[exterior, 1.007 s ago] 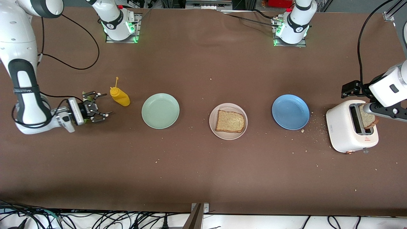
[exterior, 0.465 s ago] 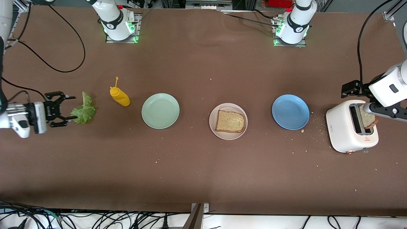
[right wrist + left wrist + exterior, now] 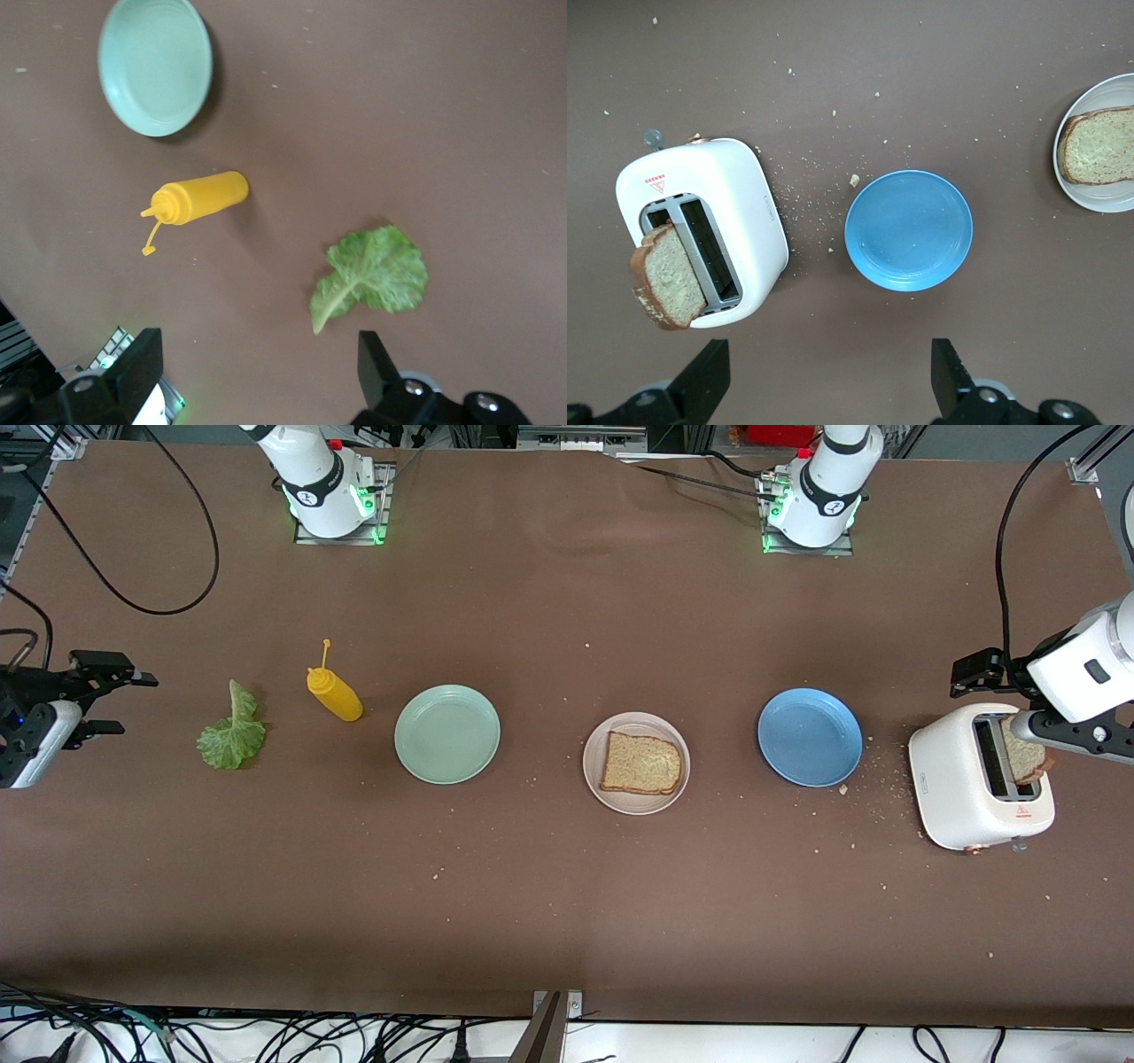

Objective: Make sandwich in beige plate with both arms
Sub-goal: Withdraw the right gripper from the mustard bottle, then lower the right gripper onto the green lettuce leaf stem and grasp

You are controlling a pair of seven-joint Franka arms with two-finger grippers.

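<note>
One bread slice (image 3: 641,763) on beige plate (image 3: 595,779) | right pincer (image 3: 104,703) well apart, open

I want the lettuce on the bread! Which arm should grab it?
Probably the right arm: its open claw hangs at the lettuce leaf's end, while the left claw is over the toaster.

Right gripper (image 3: 111,704) hangs at the right arm's table end, fingers (image 3: 142,365) spread wide, empty. Left gripper (image 3: 828,376) is raised at the left arm's end, fingers apart.
</note>
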